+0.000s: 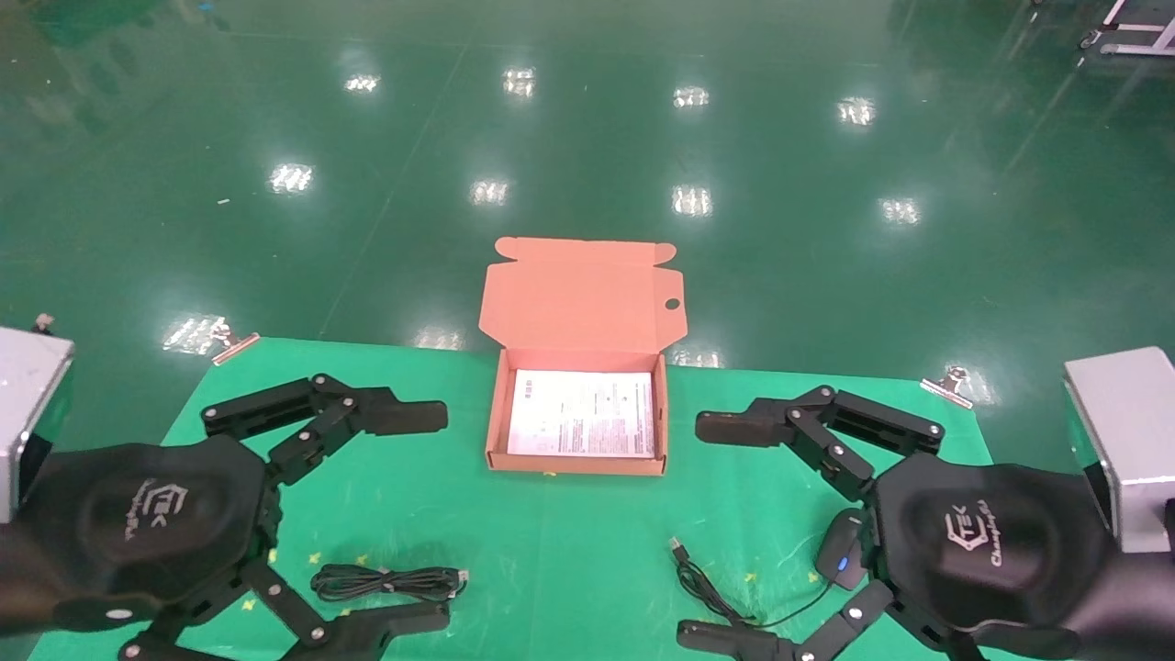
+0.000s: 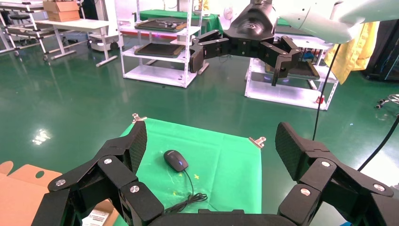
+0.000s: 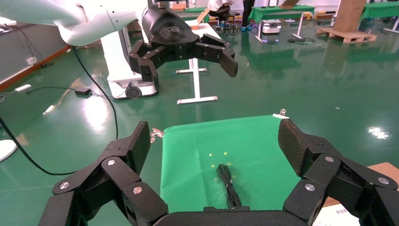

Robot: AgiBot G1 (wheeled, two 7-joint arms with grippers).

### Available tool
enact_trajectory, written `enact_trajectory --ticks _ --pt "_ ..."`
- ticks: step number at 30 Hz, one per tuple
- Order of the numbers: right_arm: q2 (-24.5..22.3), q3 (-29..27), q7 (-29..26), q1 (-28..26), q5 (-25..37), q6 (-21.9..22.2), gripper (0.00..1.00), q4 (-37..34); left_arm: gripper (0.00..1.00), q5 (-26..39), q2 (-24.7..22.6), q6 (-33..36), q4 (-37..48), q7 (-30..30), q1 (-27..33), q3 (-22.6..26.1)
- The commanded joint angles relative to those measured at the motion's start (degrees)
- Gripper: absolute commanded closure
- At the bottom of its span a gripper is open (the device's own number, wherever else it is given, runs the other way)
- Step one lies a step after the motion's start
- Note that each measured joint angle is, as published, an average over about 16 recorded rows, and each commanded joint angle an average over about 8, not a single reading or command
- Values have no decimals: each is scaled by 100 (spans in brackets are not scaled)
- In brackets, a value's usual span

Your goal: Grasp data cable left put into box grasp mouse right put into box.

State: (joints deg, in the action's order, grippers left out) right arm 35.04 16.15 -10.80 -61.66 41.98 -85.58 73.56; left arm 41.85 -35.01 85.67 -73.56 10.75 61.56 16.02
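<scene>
Nearest, the thin black data cable (image 1: 389,581) lay bundled well below the wide-open, empty fingers of the left tool (image 1: 441,517), and the small black oval mouse (image 1: 842,549) lay under the equally open, empty right tool (image 1: 695,529). Farther on the green bench (image 1: 441,500), the salmon-orange cardboard box (image 1: 580,411) stood open. A loose cable loop could probably slip out during closing.

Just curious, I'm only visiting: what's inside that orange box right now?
Only a white printed sheet lines the box; anything beneath it is hidden. The data cable and mouse lie outside on the table.

Box (image 1: 576,464) open; data cable (image 1: 387,581) left, mouse (image 1: 842,550) right.
</scene>
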Motion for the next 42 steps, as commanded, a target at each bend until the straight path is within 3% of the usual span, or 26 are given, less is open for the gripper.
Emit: enact_trajectory --ticks 1,19,26,34,42 --pt "0 0 0 0 0 0 0 0 0 0 0 0 0 0 0 0" --pt "0 -1 1 1 -2 -1 0 0 0 29 -7 -15 9 -16 17 11" --pt "-55 50 58 -44 190 -29 0 47 0 438 99 151 -77 -139 226 125" --pt "-71 432 247 -601 1218 -224 0 276 0 1435 146 376 -109 49 724 675" --pt "207 1672 702 -1779 2783 -507 0 356 0 2743 -44 418 -210 161 1300 1532"
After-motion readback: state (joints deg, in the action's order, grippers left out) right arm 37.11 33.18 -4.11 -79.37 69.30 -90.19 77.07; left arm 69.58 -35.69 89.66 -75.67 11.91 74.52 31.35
